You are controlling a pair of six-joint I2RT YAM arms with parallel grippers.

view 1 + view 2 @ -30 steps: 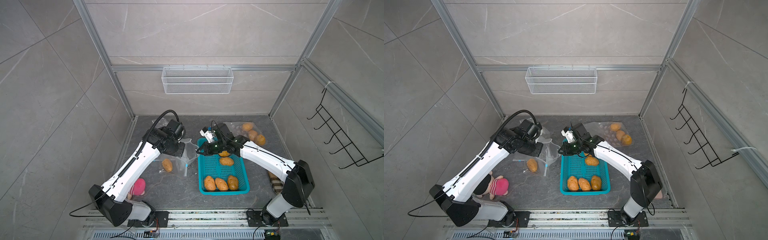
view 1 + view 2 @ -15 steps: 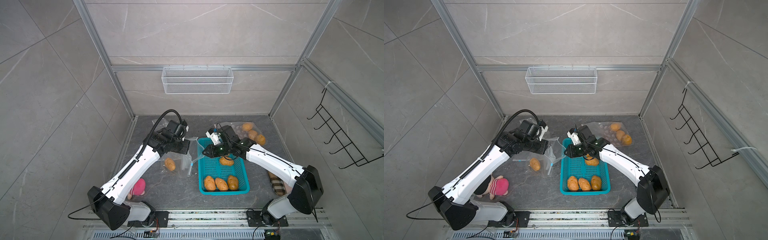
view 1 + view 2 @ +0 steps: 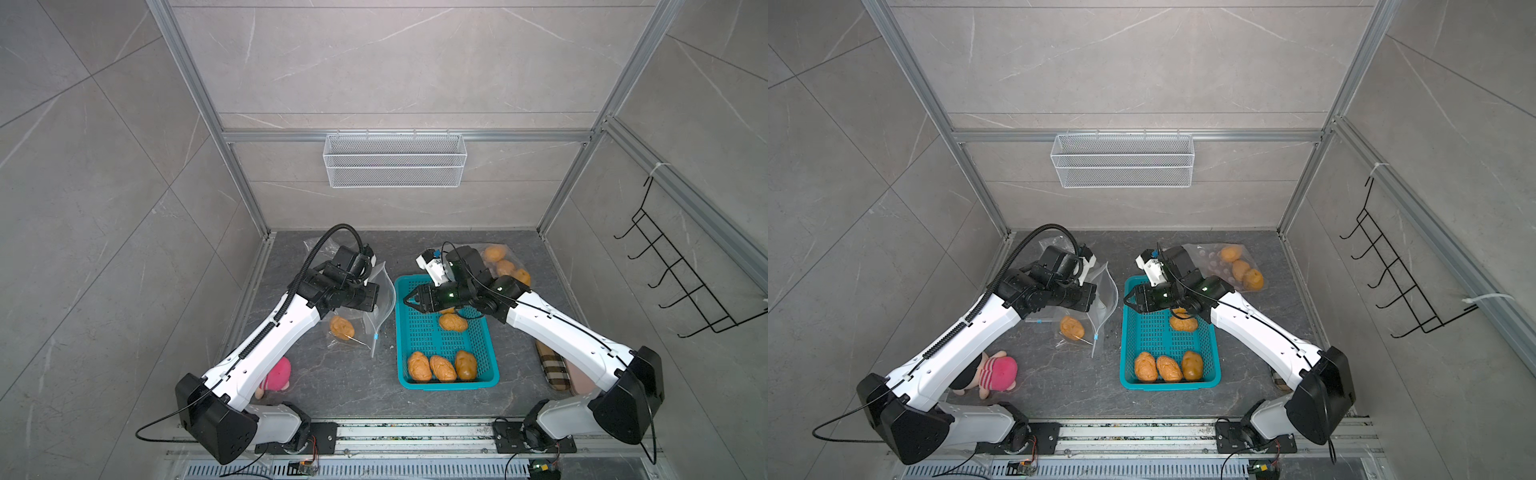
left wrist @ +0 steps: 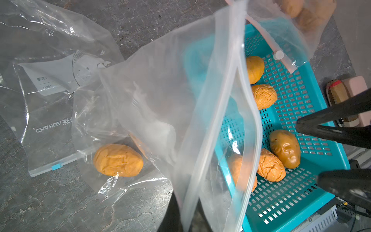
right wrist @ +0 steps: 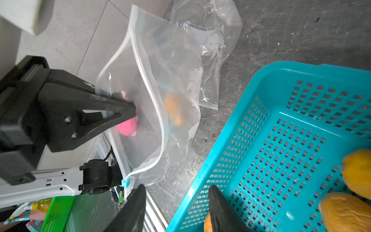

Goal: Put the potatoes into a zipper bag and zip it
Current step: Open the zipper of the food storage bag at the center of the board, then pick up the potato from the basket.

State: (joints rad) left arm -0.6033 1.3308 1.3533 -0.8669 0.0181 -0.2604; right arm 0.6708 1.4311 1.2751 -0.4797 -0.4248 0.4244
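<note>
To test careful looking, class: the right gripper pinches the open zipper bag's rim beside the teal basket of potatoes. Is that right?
Not quite. The left gripper pinches the zipper bag by its rim, as the right wrist view shows; the right gripper hangs open over the teal basket of potatoes.

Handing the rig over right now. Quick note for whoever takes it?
Left pincer: shut on the zipper bag rim, mouth held open.
Right pincer: open, empty, above the basket.
Potatoes: five in the basket, one in the held bag, three in a second bag at the far right.
Done: one bagged here.
Left: load the five, zip; second bag's zipper unclear.
</note>
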